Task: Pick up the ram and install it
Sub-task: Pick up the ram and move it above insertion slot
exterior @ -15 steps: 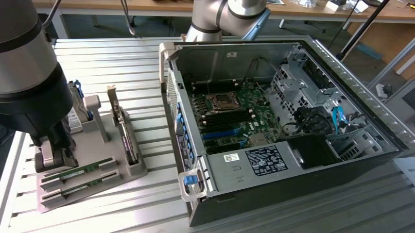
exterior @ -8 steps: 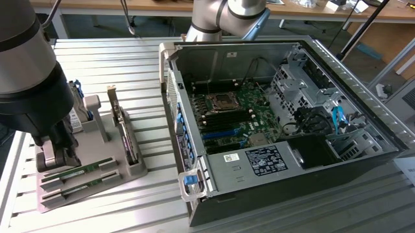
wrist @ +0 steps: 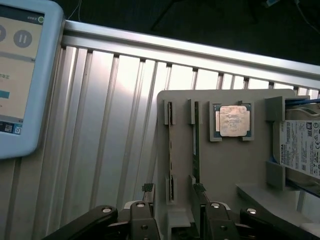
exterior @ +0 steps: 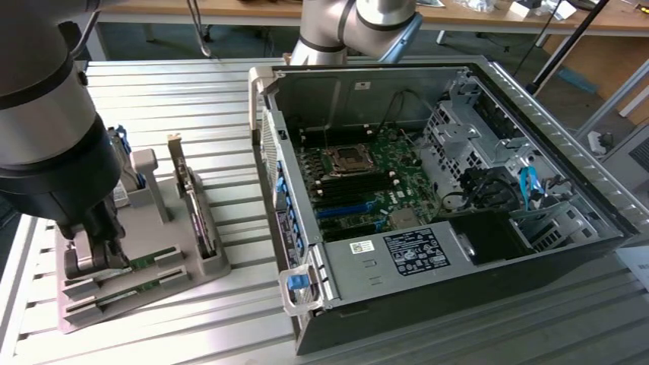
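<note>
Arm (exterior: 45,129) is nearest in the exterior view, at 9 o'clock. Gripper (exterior: 94,266) is down at 8 o'clock over the grey holder tray (exterior: 208,266), jaws part open, nothing gripped. Ram (exterior: 152,262) stands on edge in a tray slot, just beside the fingers at their 3 o'clock. Second green strip (exterior: 142,287) sits in the next slot toward 6. Same tray: upright bracketed card (exterior: 193,205) at 1 o'clock from the slots. Open PC case (exterior: 355,99) lies at 3 o'clock of the tray. Inside it: motherboard (exterior: 375,190) with CPU socket (exterior: 350,158), power supply (exterior: 416,255) at the socket's 5 o'clock.

Wrist view: fingertips (wrist: 147,188) are apart, straddling the tray (wrist: 235,170) edge. One tip is at the ram's (wrist: 196,145) near end; contact can't be told. Processor chip (wrist: 232,121) sits in its recess just beside the ram slot, hard drive (wrist: 300,147) in the pocket beyond. Other slot (wrist: 170,150): filled too. Touchscreen pendant (wrist: 20,75) lies on the slatted table (wrist: 110,125), apart from the tray.
</note>
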Controlling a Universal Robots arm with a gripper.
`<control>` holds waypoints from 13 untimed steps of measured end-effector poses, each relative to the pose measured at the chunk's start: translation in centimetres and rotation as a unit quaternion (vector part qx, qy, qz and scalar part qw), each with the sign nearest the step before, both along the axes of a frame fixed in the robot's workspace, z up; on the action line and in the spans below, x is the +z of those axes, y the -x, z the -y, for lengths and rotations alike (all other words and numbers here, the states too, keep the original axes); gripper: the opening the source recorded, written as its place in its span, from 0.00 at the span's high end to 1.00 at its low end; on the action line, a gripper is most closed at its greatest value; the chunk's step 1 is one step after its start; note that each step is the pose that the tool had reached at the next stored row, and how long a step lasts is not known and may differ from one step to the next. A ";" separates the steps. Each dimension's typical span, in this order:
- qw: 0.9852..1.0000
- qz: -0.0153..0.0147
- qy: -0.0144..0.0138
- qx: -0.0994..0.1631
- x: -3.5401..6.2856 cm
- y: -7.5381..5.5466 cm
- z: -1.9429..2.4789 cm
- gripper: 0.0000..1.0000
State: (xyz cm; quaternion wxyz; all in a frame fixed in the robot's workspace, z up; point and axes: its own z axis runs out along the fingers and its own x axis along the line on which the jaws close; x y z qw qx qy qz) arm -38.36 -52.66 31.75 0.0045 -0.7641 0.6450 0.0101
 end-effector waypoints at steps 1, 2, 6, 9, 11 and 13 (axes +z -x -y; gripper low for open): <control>1.000 0.000 0.000 0.000 -0.19 0.0 0.03 0.58; 1.000 -0.001 0.000 0.000 -0.38 0.0 0.08 0.58; 1.000 -0.001 0.000 0.000 -1.19 0.0 0.32 0.58; 1.000 -0.002 0.000 0.000 -1.73 0.0 0.55 0.58; 1.000 -0.002 0.000 0.000 -2.09 0.0 0.70 0.58; 1.000 -0.003 0.000 0.000 -2.51 0.0 0.88 0.58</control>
